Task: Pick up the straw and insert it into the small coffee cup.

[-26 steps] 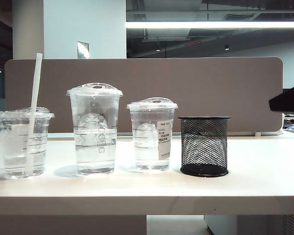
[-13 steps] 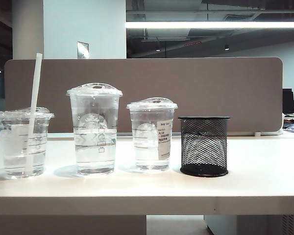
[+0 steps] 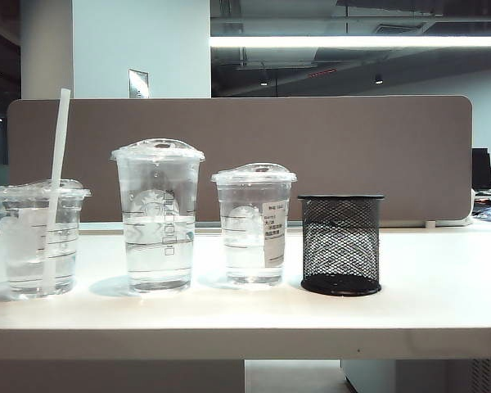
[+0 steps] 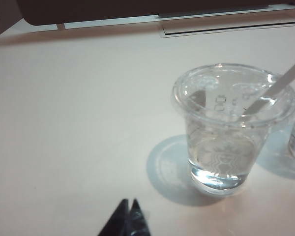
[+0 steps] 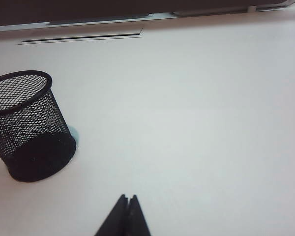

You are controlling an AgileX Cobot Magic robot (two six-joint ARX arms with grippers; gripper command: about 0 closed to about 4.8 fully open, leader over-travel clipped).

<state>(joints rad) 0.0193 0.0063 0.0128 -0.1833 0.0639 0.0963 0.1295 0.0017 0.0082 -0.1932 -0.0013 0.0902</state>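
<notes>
Both end effectors, left (image 4: 128,205) and right (image 5: 127,199), closed, apart from straw (image 3: 56,188) in small coffee cup (image 3: 38,246).

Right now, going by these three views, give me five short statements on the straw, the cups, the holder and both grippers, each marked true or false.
1. The straw stands in the small coffee cup. True.
2. The black mesh holder lies tipped on its side. False: it stands upright on the table.
3. The left gripper is shut and holds nothing. True.
4. The right gripper grips the straw. False: it is shut, empty, beside the mesh holder.
5. The tallest cup stands at the far left. False: it is second from left.
</notes>
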